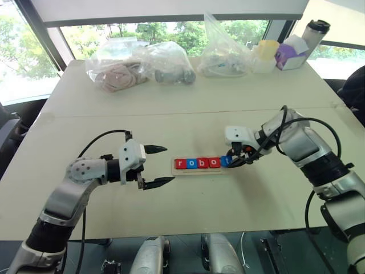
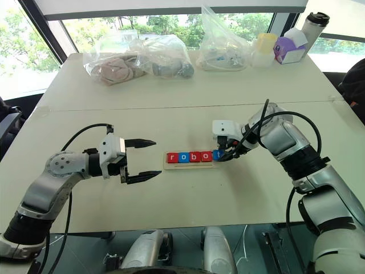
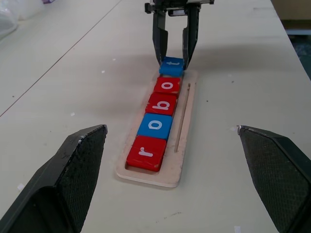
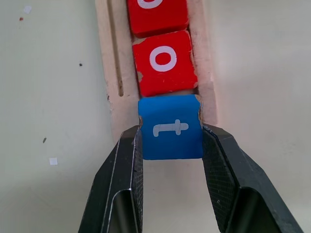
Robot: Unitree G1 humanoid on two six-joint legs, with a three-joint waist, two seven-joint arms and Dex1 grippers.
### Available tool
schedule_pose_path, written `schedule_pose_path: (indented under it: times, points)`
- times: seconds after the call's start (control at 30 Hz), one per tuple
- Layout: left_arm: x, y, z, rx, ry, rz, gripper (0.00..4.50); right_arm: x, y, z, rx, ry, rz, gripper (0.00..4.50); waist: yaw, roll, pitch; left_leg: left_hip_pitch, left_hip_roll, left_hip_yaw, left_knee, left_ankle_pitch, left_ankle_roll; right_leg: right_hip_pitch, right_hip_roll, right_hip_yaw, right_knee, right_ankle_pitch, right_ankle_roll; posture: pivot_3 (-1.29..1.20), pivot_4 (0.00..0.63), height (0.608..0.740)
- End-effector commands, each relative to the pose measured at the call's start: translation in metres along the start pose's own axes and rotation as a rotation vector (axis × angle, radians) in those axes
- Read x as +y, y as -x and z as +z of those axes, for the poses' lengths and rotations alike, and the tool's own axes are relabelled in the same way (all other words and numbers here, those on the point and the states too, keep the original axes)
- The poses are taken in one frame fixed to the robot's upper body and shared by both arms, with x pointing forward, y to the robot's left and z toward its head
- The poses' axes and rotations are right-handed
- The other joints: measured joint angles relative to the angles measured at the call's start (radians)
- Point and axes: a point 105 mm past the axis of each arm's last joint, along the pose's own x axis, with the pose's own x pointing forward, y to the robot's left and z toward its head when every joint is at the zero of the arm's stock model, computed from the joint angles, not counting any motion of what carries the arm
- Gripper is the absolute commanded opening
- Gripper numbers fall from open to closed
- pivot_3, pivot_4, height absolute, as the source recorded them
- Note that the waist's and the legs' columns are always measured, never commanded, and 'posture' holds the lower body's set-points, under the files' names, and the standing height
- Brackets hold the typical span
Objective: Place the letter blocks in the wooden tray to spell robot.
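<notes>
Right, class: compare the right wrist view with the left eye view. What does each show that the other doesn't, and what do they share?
Right wrist view alone: the right end effector closed on the sides of the blue t block, and a slot along the wooden tray.

Left eye view alone: the left end effector open and apart from the tray, the blocks spelling robot, and plastic bags at the table's far side.

Both: tray, t block, neighbouring red o block.

Bright daylight from windows [image 1: 34,51] behind table [image 1: 188,103] — panes overexposed, shadows soft, focus sharp.
</notes>
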Motion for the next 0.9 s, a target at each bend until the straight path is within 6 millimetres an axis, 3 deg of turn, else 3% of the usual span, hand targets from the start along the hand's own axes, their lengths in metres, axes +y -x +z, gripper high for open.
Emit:
schedule_pose_path:
  times: [0.03,0.9]
  points:
    - [-0.0009,0.0014,0.0098,-0.023,-0.031,0.009,4.5,-0.0047,0.0054,0.0097,0.001,0.048,-0.021,1.11,0.0,0.0,0.0,0.0,0.0,0.0,0.0,0.0,0.0,0.0,0.0,0.0,0.0,0.0,0.0,0.0,0.15,0.74]
    - [-0.0021,0.0014,0.01,-0.025,-0.022,0.023,4.5,-0.004,-0.0003,0.0092,0.028,0.064,-0.002,1.11,0.0,0.0,0.0,0.0,0.0,0.0,0.001,0.0,0.0,0.001,0.0,-0.001,0.0,0.002,0.003,0.0,0.15,0.74]
